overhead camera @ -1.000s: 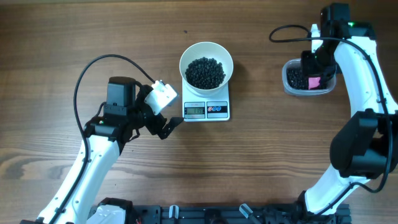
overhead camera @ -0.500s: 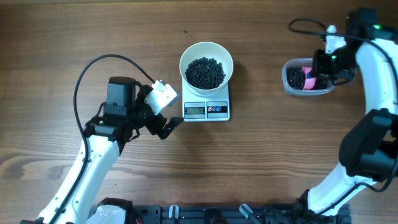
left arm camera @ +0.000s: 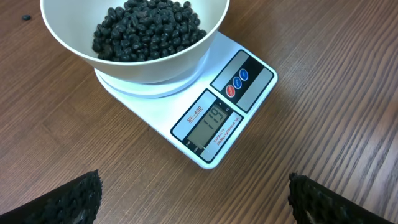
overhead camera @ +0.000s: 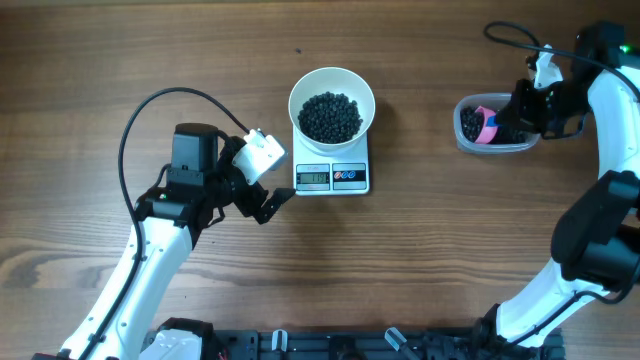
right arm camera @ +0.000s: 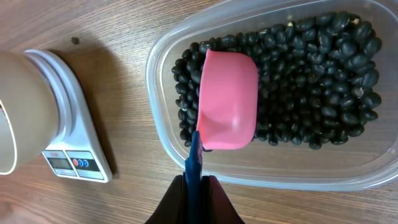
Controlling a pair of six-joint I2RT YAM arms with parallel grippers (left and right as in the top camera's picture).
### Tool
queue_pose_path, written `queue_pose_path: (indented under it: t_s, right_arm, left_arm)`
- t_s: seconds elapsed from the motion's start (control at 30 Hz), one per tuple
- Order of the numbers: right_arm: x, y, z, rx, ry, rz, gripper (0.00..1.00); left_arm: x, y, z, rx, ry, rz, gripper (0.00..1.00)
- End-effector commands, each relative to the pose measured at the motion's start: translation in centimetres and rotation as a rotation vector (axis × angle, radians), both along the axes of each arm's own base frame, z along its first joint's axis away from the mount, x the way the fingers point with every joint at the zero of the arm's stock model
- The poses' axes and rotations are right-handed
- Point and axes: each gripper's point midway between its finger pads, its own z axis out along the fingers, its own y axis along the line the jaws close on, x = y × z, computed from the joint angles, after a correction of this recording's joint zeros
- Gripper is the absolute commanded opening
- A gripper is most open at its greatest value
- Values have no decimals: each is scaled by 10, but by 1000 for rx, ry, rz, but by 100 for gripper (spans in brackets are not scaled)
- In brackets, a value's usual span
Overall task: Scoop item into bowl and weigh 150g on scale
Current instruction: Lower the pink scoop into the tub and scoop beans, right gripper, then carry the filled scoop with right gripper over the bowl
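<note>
So the white bowl [overhead camera: 332,147] sits right on top of the scale [overhead camera: 332,178], mid tabletop [overhead camera: 420,260], and it's got a decent heap of black beans [overhead camera: 331,116] in it. From the left wrist view the display looks like it reads 119. The left tool [overhead camera: 272,180] hangs just left of the scale, fingers spread wide, holding nothing and not touching anything.

The rest of the beans are over on the right in a clear plastic tub [overhead camera: 495,147], well apart from the scale. The right tool [right arm camera: 194,186] is pinched tight on the thin blue handle [right arm camera: 194,158] of a pink scoop [right arm camera: 228,99]. The scoop's cup is inside the tub, down among the beans at the end nearest the scale. Its smooth pink back faces the camera, so I can't tell if anything's in it.
</note>
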Motion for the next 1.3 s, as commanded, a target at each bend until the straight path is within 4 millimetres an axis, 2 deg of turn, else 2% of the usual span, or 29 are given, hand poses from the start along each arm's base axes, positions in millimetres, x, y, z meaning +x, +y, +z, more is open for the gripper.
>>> queue_pose_path:
  t_s: [0.0, 0.37, 0.63, 1.07, 1.17, 1.27]
  right_arm:
    - [-2, 4, -17, 60, 47, -19, 4]
    - [-13, -50, 2, 247, -65, -127, 4]
    - [-16, -64, 20, 370, -161, -158, 4]
    - [-6, -35, 59, 596, -310, -95, 4]
    - [-4, -22, 64, 604, -308, -65, 4]
    - [2, 3, 78, 597, -315, -3, 4]
  left_arm:
    - [-1, 1, -3, -2, 12, 8, 100]
    - [-1, 1, -3, -2, 12, 8, 100]
    - [-1, 1, -3, -2, 12, 8, 100]
    - [-1, 1, -3, -2, 12, 8, 100]
    - [-1, 1, -3, -2, 12, 8, 100]
    - [-1, 1, -3, -2, 12, 8, 100]
